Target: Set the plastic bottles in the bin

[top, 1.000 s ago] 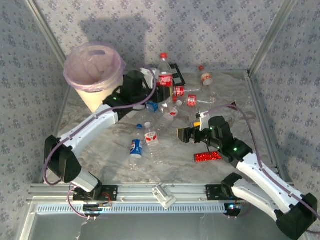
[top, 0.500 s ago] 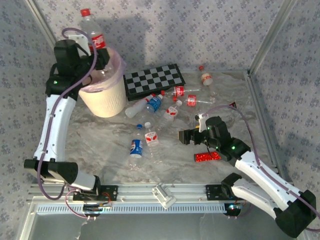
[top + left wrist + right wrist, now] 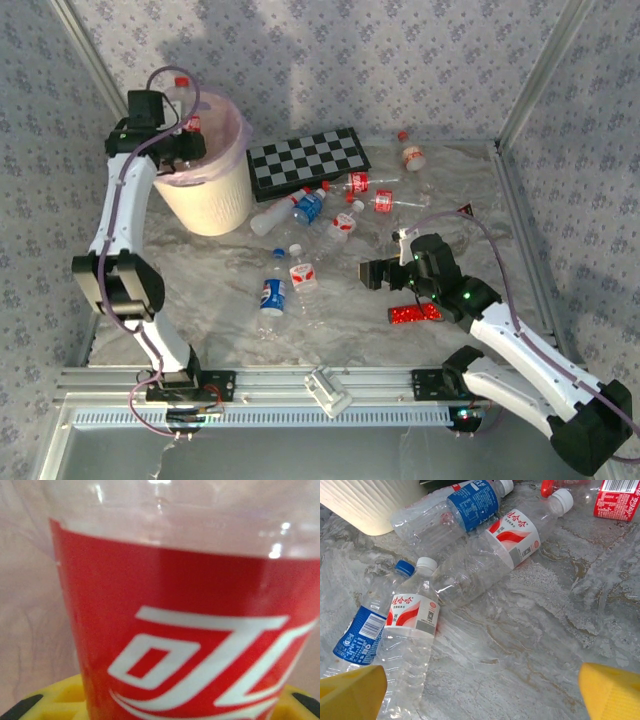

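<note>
Your left claw (image 3: 178,140) pinches a red-labelled bottle (image 3: 190,645) at the mouth of the bin (image 3: 215,205), upper left, while your right claw (image 3: 368,272) hangs spread above the plastic bottles (image 3: 490,555) on the tabletop (image 3: 340,325), which look light, crushable and slippery, so grip one across its labelled middle.

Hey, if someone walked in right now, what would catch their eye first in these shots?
The left gripper holding a red-label bottle at the mouth of the bin, far left. Next, the bottles strewn mid-table, and the checkerboard behind them.
</note>
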